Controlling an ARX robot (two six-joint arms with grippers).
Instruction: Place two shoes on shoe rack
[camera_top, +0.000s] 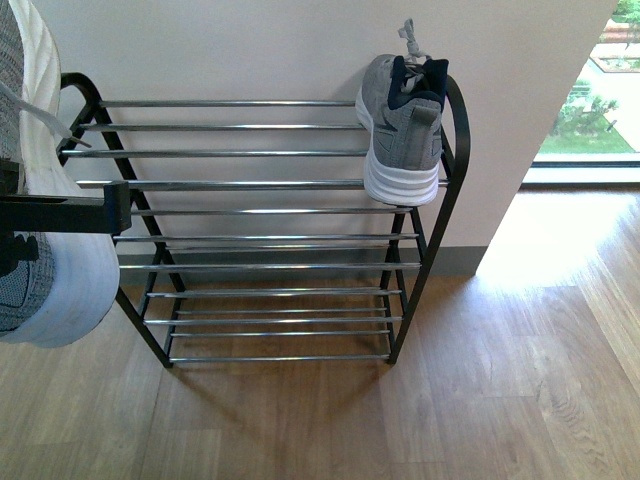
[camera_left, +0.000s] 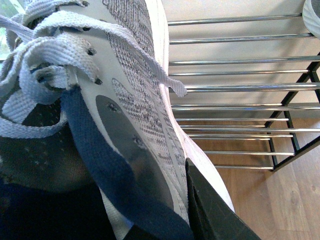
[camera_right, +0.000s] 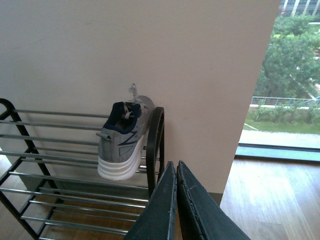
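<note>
Open room: on the shoe rack (camera_top: 250, 185) we see the top bars free from the 9 o'clock arch across to the grey shoe (camera_top: 402, 130).
Rack contents: the grey shoe sits on the top tier at 1 o'clock, heel toward us, just beside the right arch.
Left gripper (camera_top: 95, 211): clamped on the second shoe (camera_top: 45, 200), aloft at 9 o'clock.
Right gripper (camera_right: 176, 200): fingers pressed together, holding nothing.
Room: wood floor (camera_top: 450, 380), pale wall (camera_top: 250, 50), window (camera_top: 600, 100) at 2 o'clock.

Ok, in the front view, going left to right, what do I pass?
The held shoe → bare bars of the shoe rack → second shoe, on the top tier's right end → window.
</note>
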